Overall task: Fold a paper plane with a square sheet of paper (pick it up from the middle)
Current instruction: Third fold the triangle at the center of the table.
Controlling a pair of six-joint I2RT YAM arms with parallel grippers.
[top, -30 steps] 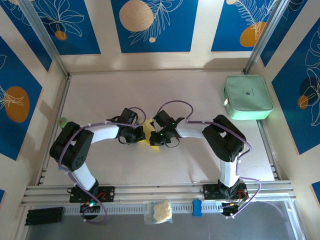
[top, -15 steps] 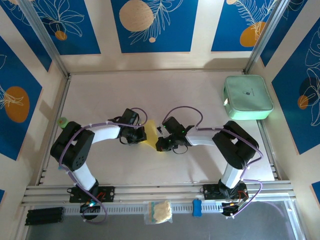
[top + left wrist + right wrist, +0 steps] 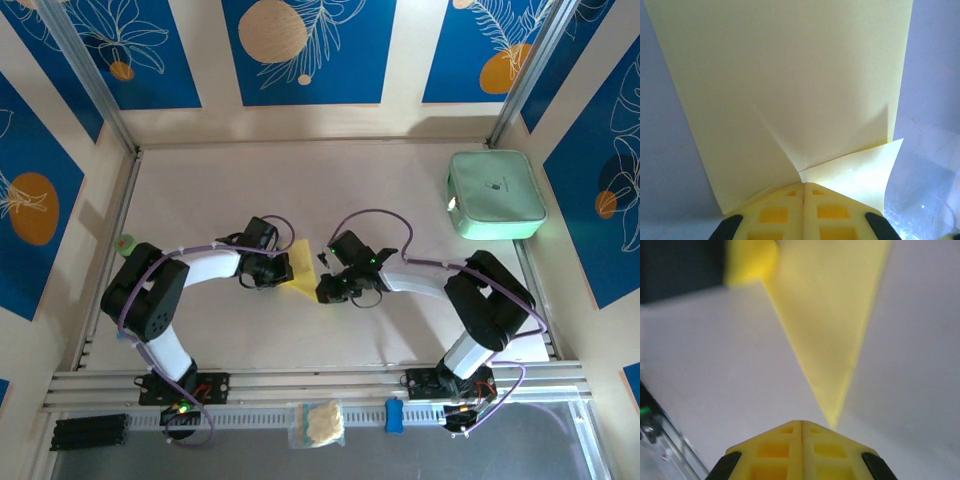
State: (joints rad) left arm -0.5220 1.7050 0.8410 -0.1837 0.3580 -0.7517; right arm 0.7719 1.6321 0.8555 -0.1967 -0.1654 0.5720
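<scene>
Right end effector (image 3: 801,423) pulled back, shut, seemingly empty; left end effector (image 3: 803,184) pinches paper (image 3: 790,90) your nudge could crumple.

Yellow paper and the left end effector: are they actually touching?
Touching. In the left wrist view the left end effector is closed on the yellow paper, and creases fan out from the pinch point.

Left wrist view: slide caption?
Left end effector shut on the yellow paper sheet, creases fanning from the pinch.
</scene>
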